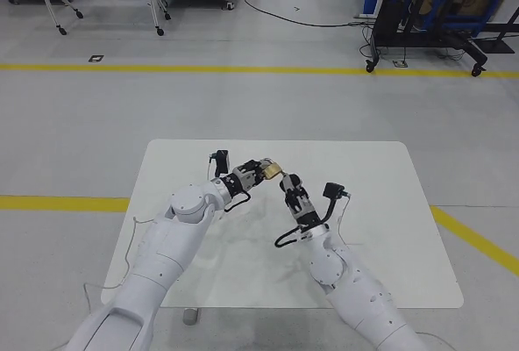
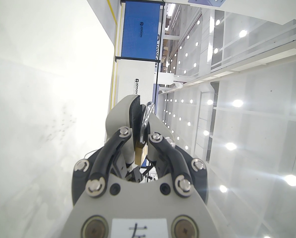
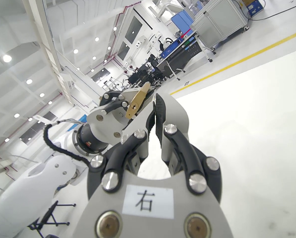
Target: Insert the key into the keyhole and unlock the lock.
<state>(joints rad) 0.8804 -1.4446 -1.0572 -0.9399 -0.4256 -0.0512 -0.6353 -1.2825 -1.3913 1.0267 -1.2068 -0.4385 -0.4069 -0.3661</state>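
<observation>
My left gripper point(image 1: 258, 169) hangs above the middle of the white table point(image 1: 378, 228), shut on a brass padlock point(image 1: 273, 168). In the left wrist view the lock's brass body point(image 2: 140, 153) and silver shackle point(image 2: 148, 113) sit pinched between the fingers. My right gripper point(image 1: 286, 182) is just beside the lock, with its pads pressed together. The right wrist view shows the padlock point(image 3: 136, 101) with its keyhole point(image 3: 133, 105) facing this gripper point(image 3: 155, 97). A thin dark sliver at the tips looks like the key seen edge-on; most of it is hidden.
Both arms meet over the table's centre. Yellow floor lines point(image 1: 242, 68) run behind and beside the table. A black wheeled stand point(image 1: 426, 39) is far back on the right.
</observation>
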